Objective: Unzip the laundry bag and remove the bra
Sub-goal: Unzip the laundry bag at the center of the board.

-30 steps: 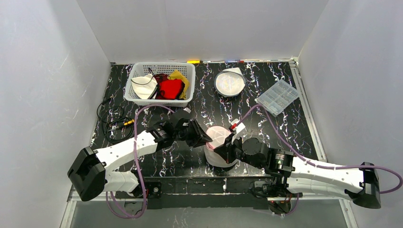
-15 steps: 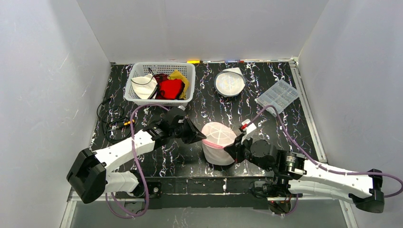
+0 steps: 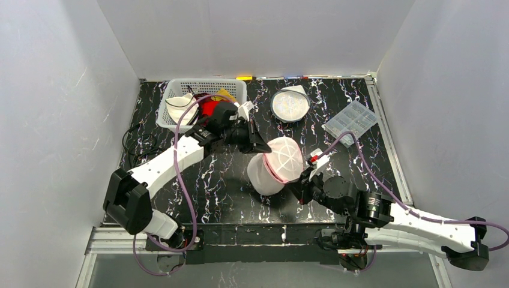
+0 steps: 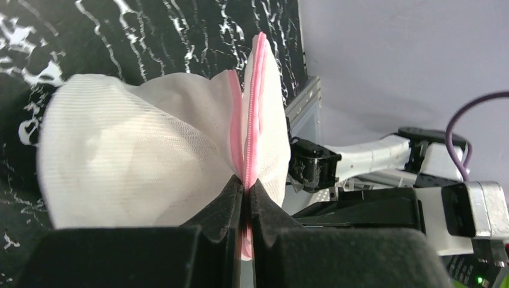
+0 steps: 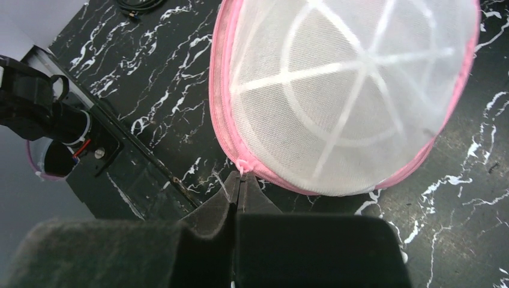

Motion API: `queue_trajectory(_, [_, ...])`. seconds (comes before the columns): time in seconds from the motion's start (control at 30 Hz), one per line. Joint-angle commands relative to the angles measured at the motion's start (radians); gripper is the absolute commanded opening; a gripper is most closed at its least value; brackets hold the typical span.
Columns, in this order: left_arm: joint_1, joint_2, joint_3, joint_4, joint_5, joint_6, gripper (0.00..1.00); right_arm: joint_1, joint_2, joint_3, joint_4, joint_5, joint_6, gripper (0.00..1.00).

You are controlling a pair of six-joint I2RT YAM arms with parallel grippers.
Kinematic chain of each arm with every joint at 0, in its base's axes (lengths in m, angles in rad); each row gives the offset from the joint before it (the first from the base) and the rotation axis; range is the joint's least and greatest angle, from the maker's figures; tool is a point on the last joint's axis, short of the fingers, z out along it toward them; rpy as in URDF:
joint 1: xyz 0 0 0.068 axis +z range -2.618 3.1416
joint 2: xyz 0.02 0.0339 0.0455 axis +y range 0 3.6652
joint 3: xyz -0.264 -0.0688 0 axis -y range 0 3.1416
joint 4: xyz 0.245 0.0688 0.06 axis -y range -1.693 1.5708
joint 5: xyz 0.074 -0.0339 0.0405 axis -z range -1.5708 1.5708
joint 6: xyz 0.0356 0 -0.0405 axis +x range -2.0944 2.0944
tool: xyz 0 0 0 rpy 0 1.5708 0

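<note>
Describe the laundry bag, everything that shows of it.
The laundry bag is a cylinder of white mesh with a pink zip round its lid, which has white ribs like spokes. The zip looks closed, and the contents cannot be made out. The bag is tilted over the black marbled table. The left gripper pinches the pink zip seam. The right gripper pinches at the zip pull.

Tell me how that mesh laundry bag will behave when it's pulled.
Probably floppy: the laundry bag crumples where the left claw pinches its pink seam. Likely light: two small pinches hold it tilted. Its ribbed top seems to keep shape.
</note>
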Motion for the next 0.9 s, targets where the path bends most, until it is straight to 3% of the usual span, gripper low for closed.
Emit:
queue_trajectory(0.0, [0.004, 0.026, 0.049, -0.042, 0.131, 0.112, 0.03, 0.002, 0.032, 0.041, 0.11, -0.036, -0.019, 0.01])
queue_trajectory(0.13, [0.004, 0.014, -0.101, 0.069, 0.123, 0.032, 0.17, 0.003, 0.044, 0.013, 0.13, -0.039, -0.008, 0.01])
queue_trajectory(0.23, [0.004, -0.028, -0.184, 0.091, 0.095, 0.01, 0.39, 0.002, 0.05, 0.002, 0.131, -0.035, -0.003, 0.01])
queue_trajectory(0.33, [0.005, -0.094, -0.222, 0.038, 0.038, 0.011, 0.56, 0.002, 0.058, -0.001, 0.134, -0.033, -0.001, 0.01])
queue_trajectory(0.43, [0.005, -0.166, -0.232, -0.056, -0.036, -0.003, 0.62, 0.001, 0.07, 0.003, 0.138, -0.032, -0.001, 0.01])
queue_trajectory(0.57, [0.004, -0.322, -0.292, -0.132, -0.147, -0.107, 0.78, 0.002, 0.078, 0.004, 0.145, -0.038, -0.001, 0.01])
queue_trajectory(0.73, [-0.014, -0.486, -0.353, -0.173, -0.264, -0.323, 0.83, 0.002, 0.088, -0.001, 0.16, -0.044, -0.003, 0.01])
queue_trajectory(0.87, [-0.118, -0.504, -0.373, -0.121, -0.323, -0.492, 0.83, 0.001, 0.102, -0.001, 0.172, -0.048, -0.01, 0.01])
